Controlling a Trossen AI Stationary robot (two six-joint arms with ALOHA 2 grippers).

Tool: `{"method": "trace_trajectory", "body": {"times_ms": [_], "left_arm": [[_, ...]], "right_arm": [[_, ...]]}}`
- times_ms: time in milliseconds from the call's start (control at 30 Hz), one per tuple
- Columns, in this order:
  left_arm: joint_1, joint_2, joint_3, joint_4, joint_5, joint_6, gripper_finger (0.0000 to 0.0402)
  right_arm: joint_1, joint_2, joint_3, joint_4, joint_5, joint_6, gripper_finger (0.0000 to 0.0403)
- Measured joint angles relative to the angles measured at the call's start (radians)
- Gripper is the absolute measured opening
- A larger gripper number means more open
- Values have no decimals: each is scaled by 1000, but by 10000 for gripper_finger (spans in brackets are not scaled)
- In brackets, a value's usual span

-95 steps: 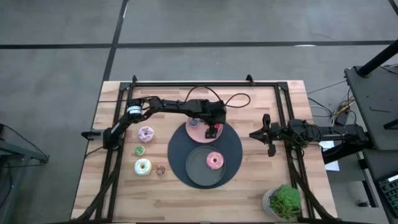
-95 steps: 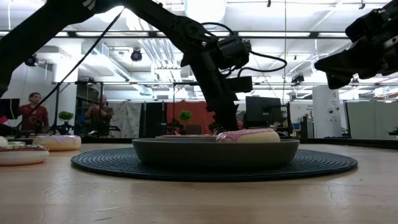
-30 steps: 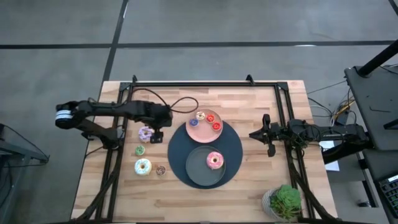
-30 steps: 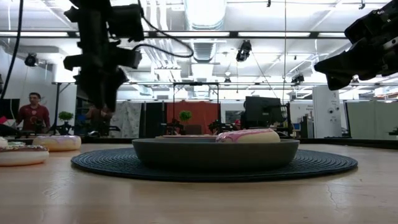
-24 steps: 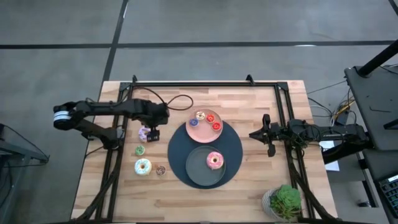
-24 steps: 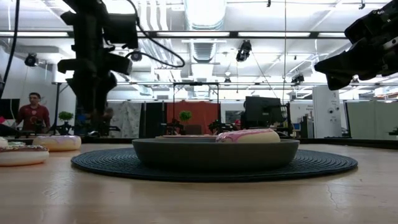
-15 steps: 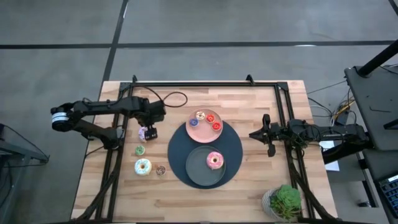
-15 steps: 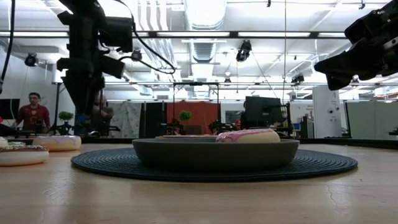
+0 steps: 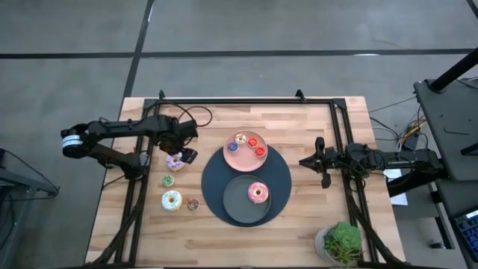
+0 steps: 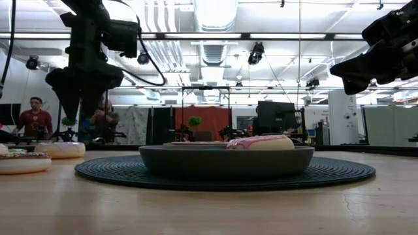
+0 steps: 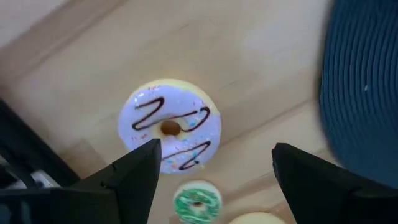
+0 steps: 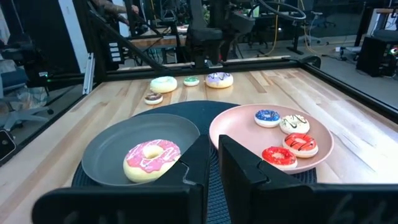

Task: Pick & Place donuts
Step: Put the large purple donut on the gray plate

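Task progress at this moment, near to far. Placed so far, by the look of it: the pink donut (image 9: 258,192) lies in the dark grey plate (image 9: 233,203), and beyond it four tiny donuts (image 12: 285,141) — blue, white with dark stripes, two red — lie on the pink plate (image 9: 239,157); both plates rest on a dark round mat (image 9: 282,179). Left to move: the white sprinkled donut (image 9: 172,199), the tan donut (image 9: 193,204), the green donut (image 9: 168,180) and the lilac donut (image 11: 170,127), all on the bare tabletop (image 9: 314,119) beside the mat. The left gripper (image 11: 211,163) hovers directly above the lilac donut, its fingers (image 11: 140,163) spread wide and gripping nothing — one straddles the ring's edge in the wrist view, contact not evident. The likely next step is a descent onto this ring. The right gripper (image 9: 324,161) waits well apart at the far side of the mat, fingers (image 12: 198,155) nearly together and empty.
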Motion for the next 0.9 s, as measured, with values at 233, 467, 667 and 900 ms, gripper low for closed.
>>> {"method": "trace_trajectory", "body": {"times_ms": [233, 467, 667, 900], "left_arm": [[-3, 6, -2, 0, 0, -149, 277], [-38, 28, -38, 13, 0, -220, 277], [-83, 29, -81, 77, 3, -246, 277], [-95, 29, -117, 163, 2, -254, 277]], "right_arm": [[0, 0, 0, 0, 0, 0, 29], [0, 0, 0, 0, 0, 0, 29], [0, 0, 0, 0, 0, 0, 29], [0, 0, 0, 0, 0, 0, 29]]}}
